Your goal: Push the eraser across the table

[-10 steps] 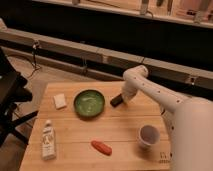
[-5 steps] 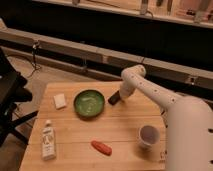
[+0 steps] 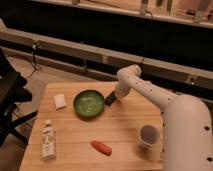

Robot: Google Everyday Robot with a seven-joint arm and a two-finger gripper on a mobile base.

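The eraser [image 3: 110, 98] is a small black block on the light wooden table [image 3: 120, 127], right beside the green bowl [image 3: 88, 103] on its right rim. My gripper [image 3: 116, 96] is at the end of the white arm [image 3: 145, 90], low over the table and right against the eraser's right side. The arm reaches in from the right.
A white rectangular block [image 3: 59, 101] lies at the back left. A white bottle [image 3: 47, 140] lies near the front left. A red-orange object [image 3: 101, 147] lies at the front middle. A white cup [image 3: 148, 135] stands at the front right.
The gripper and the eraser have moved left toward the green bowl. The eraser now sits against the bowl's rim.
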